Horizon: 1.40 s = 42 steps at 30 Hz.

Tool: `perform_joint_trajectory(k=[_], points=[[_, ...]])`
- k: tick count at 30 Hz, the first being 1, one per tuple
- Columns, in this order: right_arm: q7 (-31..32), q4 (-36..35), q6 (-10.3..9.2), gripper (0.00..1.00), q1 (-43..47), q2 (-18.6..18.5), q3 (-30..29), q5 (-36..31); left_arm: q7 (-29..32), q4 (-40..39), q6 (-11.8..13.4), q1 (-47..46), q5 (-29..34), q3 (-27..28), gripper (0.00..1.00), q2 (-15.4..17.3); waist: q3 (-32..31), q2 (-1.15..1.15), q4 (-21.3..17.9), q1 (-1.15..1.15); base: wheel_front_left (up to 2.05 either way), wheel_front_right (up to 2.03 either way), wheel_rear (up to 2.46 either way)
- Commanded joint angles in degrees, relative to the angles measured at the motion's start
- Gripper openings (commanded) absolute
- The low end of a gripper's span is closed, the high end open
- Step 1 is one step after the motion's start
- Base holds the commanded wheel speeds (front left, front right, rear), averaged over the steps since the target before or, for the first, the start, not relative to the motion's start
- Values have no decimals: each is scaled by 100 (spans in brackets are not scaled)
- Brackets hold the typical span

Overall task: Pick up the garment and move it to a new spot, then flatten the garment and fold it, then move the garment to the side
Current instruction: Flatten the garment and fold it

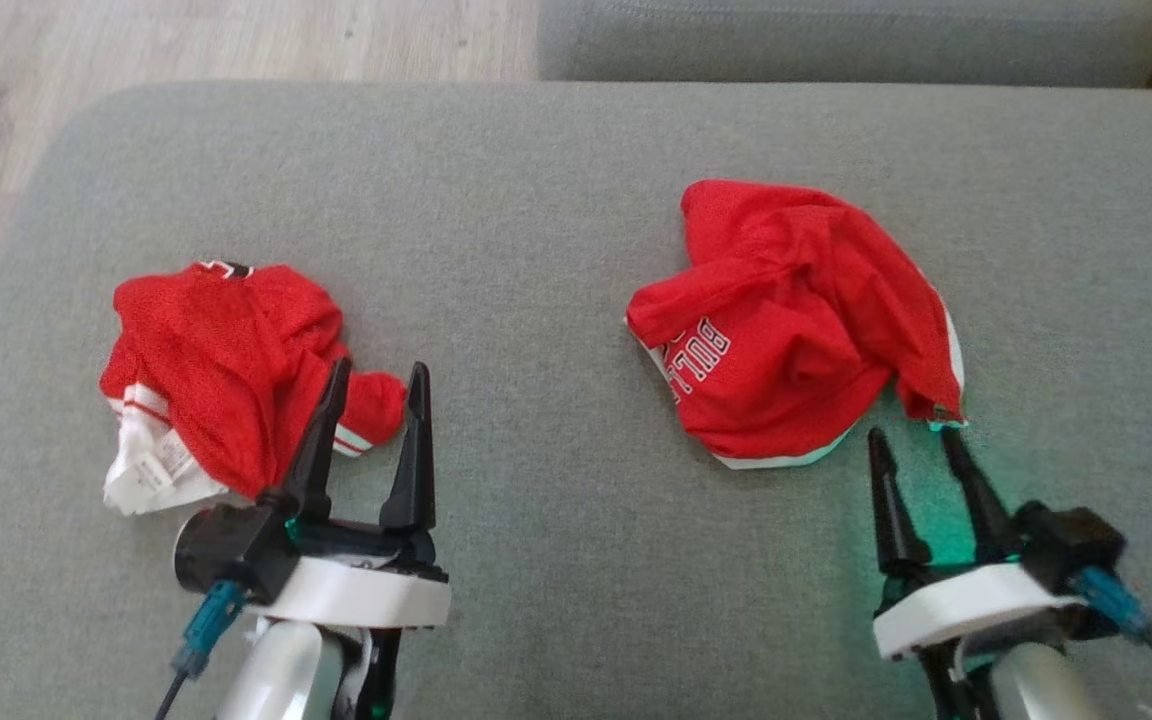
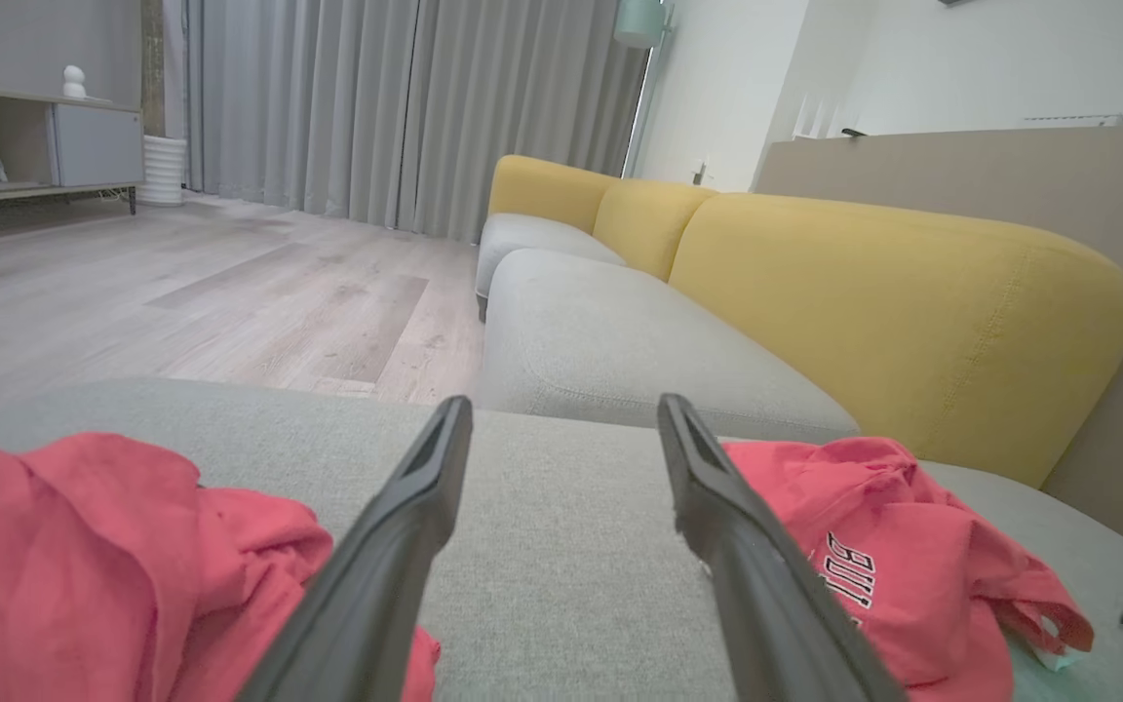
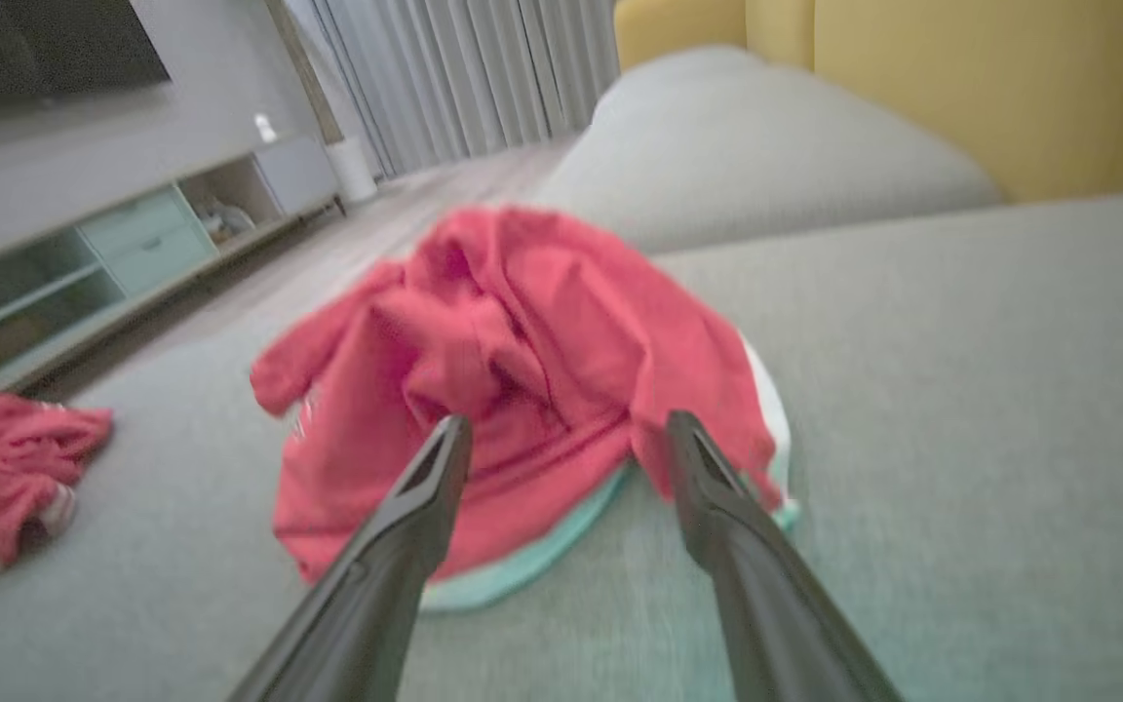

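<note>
Two red garments lie crumpled and well apart on the grey sofa seat [image 1: 556, 180]. On the left, the striped garment [image 1: 216, 370], white label showing, sits bunched beside the left tool [image 1: 380, 368]. On the right, the lettered jersey [image 1: 796, 310] is heaped just ahead of the right tool [image 1: 914, 434]. Neither is lifted, so I judge the first pick-up is the step in hand.

To do it well, I want the fingers to straddle a thick ridge of cloth rather than a thin hem. I'd come down steeply and stop short of digging into the cushion. I'd then lift until the fabric hangs free before carrying it, well clear of the other garment.

The left tool is spread wide and empty, low over the seat, fingers pointing away from me. Its outer finger overlaps the striped garment's edge in the head view, but its wrist camera shows bare cushion between the fingers. The right tool is also spread and empty. It leans slightly left, tips just short of the jersey's near hem. Its wrist camera is blurred.
</note>
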Motion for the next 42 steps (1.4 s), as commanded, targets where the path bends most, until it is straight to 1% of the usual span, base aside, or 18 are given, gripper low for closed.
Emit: perform_joint_trajectory(k=[1, 3, 5, 6, 10, 12, 13, 14, 18, 22, 28, 29, 32, 35, 36, 37, 40, 42], points=[[30, -32, -4, 100, -376, -23, 176, 39, -46, -140, -39, -176, 49, 228, 100, -8, 69, 0, 55, 0, 0, 0, 0], [167, 413, -4, 100, -606, -23, 199, 81, -46, -98, -61, -214, 57, 252, 100, -20, 143, 0, 110, 0, 0, 0, 0], [251, 825, -4, 100, -842, -23, 213, 310, -46, -67, -91, -271, 59, 274, 100, -29, 200, 0, 171, 0, 0, 0, 0], [256, 1206, -4, 100, -1075, -23, 234, 490, -46, -37, -116, -327, 67, 285, 100, -37, 244, 0, 235, 0, 0, 0, 0], [193, 1969, -4, 100, -1520, -23, 275, 825, -46, 17, -146, -399, 65, 306, 100, -52, 312, 0, 344, 0, 0, 0, 0], [126, 2387, -4, 100, -1742, -23, 252, 773, -46, 44, -153, -410, 64, 325, 100, -57, 335, 0, 372, 0, 0, 0, 0], [102, 2592, -4, 30, -1838, -23, 252, 735, -46, 56, -158, -414, 63, 329, 100, -59, 341, 0, 389, 0, 0, 0, 0], [73, 2759, -4, 0, -1926, -23, 262, 745, -46, 66, -162, -415, 64, 328, 100, -61, 343, 0, 405, 0, 0, 0, 0], [-56, 3043, -4, 0, -2247, -23, 212, 607, -46, 108, -168, -407, 60, 378, 100, -66, 302, 0, 376, 0, 0, 0, 0], [-87, 2765, -4, 0, -2366, -23, -29, 387, -46, 147, -149, -363, 75, 462, 100, -68, 160, 0, 221, 0, 0, 0, 0], [-90, 2180, -4, 0, -2073, -23, -1299, -500, -46, 121, -109, -266, -41, 367, 100, -70, -26, 0, -42, 0, 0, 0, 0], [-90, 2180, -4, 0, -2073, -23, -1299, -500, -46, 121, -109, -266, -41, 367, 100, -70, -26, 0, -42, 0, 0, 0, 0], [-61, 1989, -4, 0, -1966, -23, -2108, -978, -46, 104, -73, -236, -83, 286, 100, -70, -61, 0, -129, 0, 0, 0, 0], [197, 1901, -4, 0, -1923, -23, -2954, -1510, -46, 109, -55, -233, -99, 226, 100, -70, -77, 0, -161, 0, 0, 0, 0], [320, 1931, -4, 40, -1929, -23, -3158, -1642, -46, 115, -51, -235, -104, 215, 100, -70, -82, 0, -168, 0, 0, 0, 0], [408, 1955, -4, 100, -1943, -23, -3309, -1777, -46, 121, -48, -235, -107, 208, 100, -70, -88, 0, -174, 0, 0, 0, 0], [385, 1943, -4, 100, -2037, -23, -3553, -2048, -46, 143, -43, -226, -115, 207, 100, -70, -118, 0, -192, 0, 0, 0, 0], [219, 1901, -4, 100, -2108, -23, -3428, -2039, -46, 151, -40, -202, -116, 229, 100, -70, -148, 0, -225, 0, 0, 0, 0]])
